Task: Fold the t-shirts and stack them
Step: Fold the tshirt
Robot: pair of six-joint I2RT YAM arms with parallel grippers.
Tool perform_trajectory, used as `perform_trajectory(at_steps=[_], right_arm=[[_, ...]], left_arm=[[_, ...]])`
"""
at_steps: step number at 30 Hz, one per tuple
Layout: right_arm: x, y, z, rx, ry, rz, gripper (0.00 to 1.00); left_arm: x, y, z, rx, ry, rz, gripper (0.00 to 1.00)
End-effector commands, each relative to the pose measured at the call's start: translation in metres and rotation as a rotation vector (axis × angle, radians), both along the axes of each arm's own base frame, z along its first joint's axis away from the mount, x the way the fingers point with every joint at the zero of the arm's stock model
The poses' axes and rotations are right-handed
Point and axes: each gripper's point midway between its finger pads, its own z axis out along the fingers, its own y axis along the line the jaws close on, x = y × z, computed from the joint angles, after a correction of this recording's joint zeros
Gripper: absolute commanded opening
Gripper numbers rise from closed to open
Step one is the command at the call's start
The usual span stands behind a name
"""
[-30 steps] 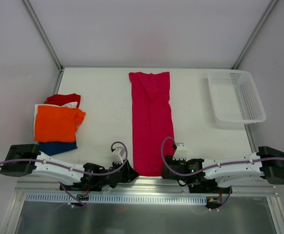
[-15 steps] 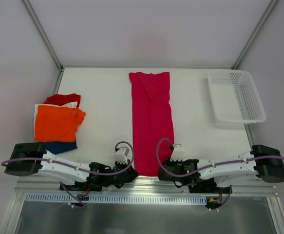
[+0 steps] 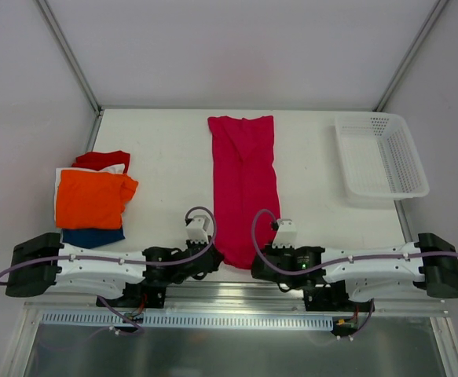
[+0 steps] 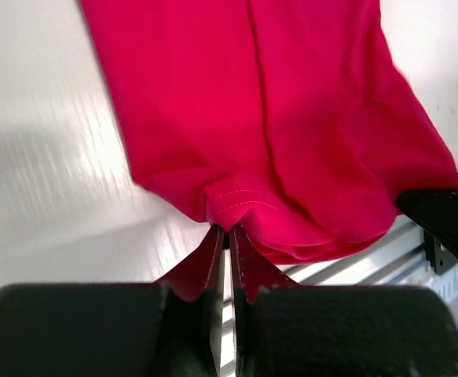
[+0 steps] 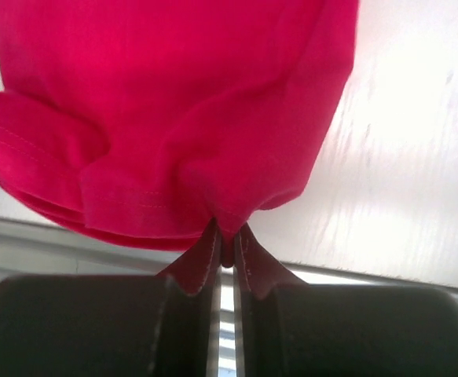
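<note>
A magenta-pink t-shirt [image 3: 243, 184] lies folded into a long strip down the middle of the table, its near hem lifted and bunched. My left gripper [image 3: 216, 258] is shut on the hem's left corner [image 4: 227, 212]. My right gripper [image 3: 254, 263] is shut on the right corner [image 5: 225, 216]. In both wrist views the cloth [image 4: 268, 118] hangs in folds just past the fingertips, pinched between the jaws. At the table's left lies a pile of folded t-shirts: orange [image 3: 93, 198] on top, white [image 3: 58, 177], red [image 3: 101, 159] and dark blue [image 3: 92, 237] showing at the edges.
A white perforated basket [image 3: 382, 155] stands at the back right of the table. The metal rail of the table's near edge [image 3: 236, 292] runs just below both grippers. Grey walls close in the table on three sides.
Both grippers have shut on the near hem of the pink t-shirt and moved up and slightly forward. The hem has risen off the table and bunched.
</note>
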Motion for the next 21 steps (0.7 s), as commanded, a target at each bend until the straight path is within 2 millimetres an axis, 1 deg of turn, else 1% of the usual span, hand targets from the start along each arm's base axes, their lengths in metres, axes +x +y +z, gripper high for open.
perform_trajectory(at_steps=[1,2,4,5,6,7,8,10,11,12,13,14,15,16,17,18,19,20,21], right_arm=[[0.024,-0.008,0.02,-0.049,-0.088,-0.006,0.0],[0.033,-0.01,0.023,-0.072,-0.11,-0.01,0.0],[0.041,-0.011,0.026,-0.097,-0.12,-0.016,0.01],[0.05,-0.01,0.032,-0.108,-0.131,-0.017,0.01],[0.054,-0.01,0.033,-0.124,-0.138,-0.016,0.01],[0.058,-0.007,0.034,-0.129,-0.142,-0.011,0.0],[0.069,-0.004,0.037,-0.138,-0.151,-0.008,0.01],[0.082,-0.003,0.036,-0.143,-0.144,-0.018,0.01],[0.09,0.003,0.04,-0.141,-0.157,-0.001,0.01],[0.096,0.004,0.037,-0.157,-0.153,0.001,0.0],[0.104,0.003,0.036,-0.165,-0.146,-0.012,0.0],[0.112,0.007,0.037,-0.157,-0.153,-0.013,0.01],[0.118,0.01,0.034,-0.185,-0.152,0.009,0.0],[0.126,0.01,0.033,-0.185,-0.14,0.0,0.0],[0.133,0.014,0.032,-0.178,-0.143,-0.001,0.0],[0.14,0.018,0.035,-0.185,-0.151,0.013,0.01],[0.15,0.017,0.029,-0.198,-0.141,0.001,0.01],[0.156,0.018,0.029,-0.198,-0.14,-0.004,0.0],[0.161,0.023,0.03,-0.192,-0.139,0.017,0.01]], left_arm=[[0.016,0.001,0.012,0.039,-0.048,-0.008,0.0],[0.023,0.003,0.015,0.04,-0.051,0.011,0.0],[0.031,0.004,0.016,0.062,-0.065,0.015,0.0],[0.037,0.008,0.017,0.079,-0.065,0.035,0.0],[0.041,0.01,0.016,0.097,-0.07,0.037,0.0],[0.045,0.01,0.018,0.102,-0.075,0.043,0.0],[0.054,0.012,0.02,0.114,-0.083,0.059,0.0],[0.063,0.012,0.024,0.118,-0.086,0.075,0.0],[0.071,0.015,0.023,0.135,-0.086,0.09,0.0],[0.074,0.014,0.023,0.14,-0.084,0.093,0.0],[0.081,0.011,0.029,0.138,-0.092,0.101,0.0],[0.085,0.012,0.025,0.169,-0.095,0.098,0.0],[0.094,0.015,0.026,0.178,-0.096,0.117,0.0],[0.101,0.011,0.031,0.178,-0.102,0.123,0.0],[0.107,0.012,0.025,0.21,-0.099,0.121,0.0],[0.118,0.016,0.026,0.218,-0.096,0.148,0.0],[0.125,0.012,0.03,0.21,-0.094,0.147,0.0],[0.13,0.015,0.023,0.239,-0.086,0.149,0.0],[0.142,0.017,0.026,0.225,-0.094,0.173,0.0]])
